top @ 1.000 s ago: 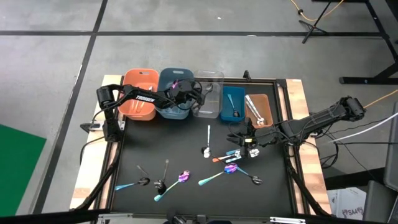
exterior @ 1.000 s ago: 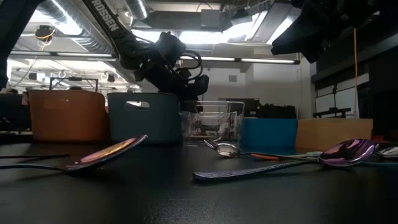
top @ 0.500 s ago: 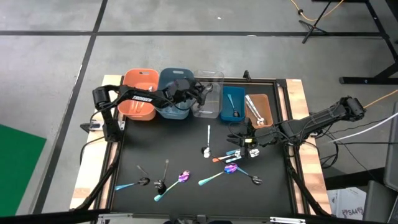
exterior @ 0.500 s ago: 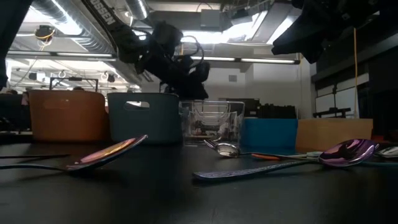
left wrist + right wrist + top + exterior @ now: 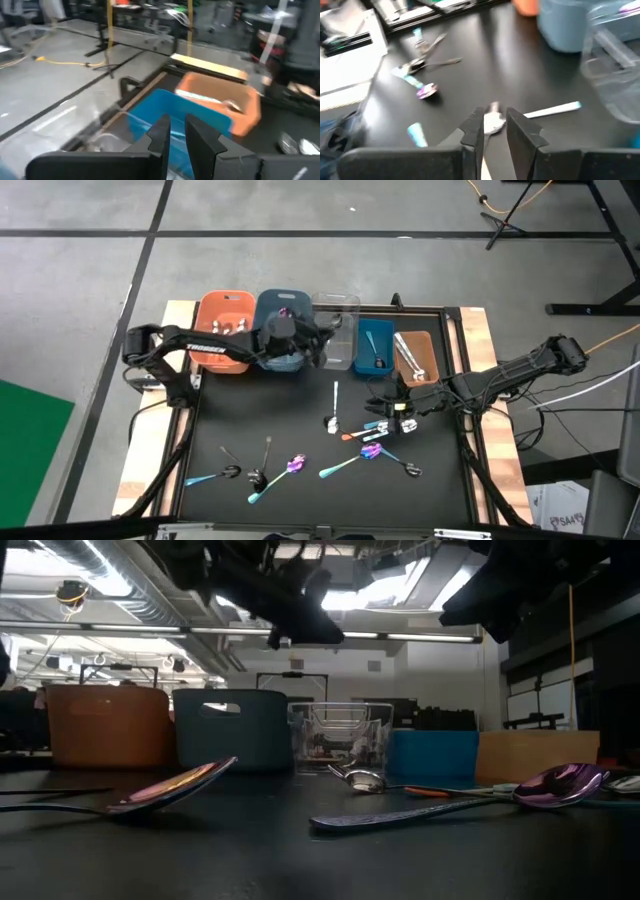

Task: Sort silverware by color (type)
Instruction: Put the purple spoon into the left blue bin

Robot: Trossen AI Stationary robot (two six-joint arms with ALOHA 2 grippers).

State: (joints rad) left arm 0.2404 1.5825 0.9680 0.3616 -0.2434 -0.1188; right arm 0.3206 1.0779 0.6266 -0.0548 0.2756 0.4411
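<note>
On my overhead feed, along the lower edge of the black table (image 5: 300,415), I have teal-handled purple spoons (image 5: 292,467) and a couple of dark utensils (image 5: 229,471) scattered at lower left and centre, with another purple spoon (image 5: 371,450) just right of them. A little higher, right of centre, my right gripper (image 5: 384,406) hangs over orange- and blue-handled pieces (image 5: 372,427); its fingers (image 5: 473,127) stand a narrow gap apart, and they do not pinch the silver spoon (image 5: 492,121) showing between them. A white-handled spoon (image 5: 334,402) lies left of it. Farther back, the bins line the top edge: orange bin (image 5: 222,330), grey-blue bin (image 5: 281,312), clear bin (image 5: 337,308), blue bin (image 5: 375,345), brown bin (image 5: 417,352) with silver pieces. My left gripper (image 5: 318,344) hovers by the grey-blue and clear bins, fingers (image 5: 161,134) narrowly apart with nothing between.
</note>
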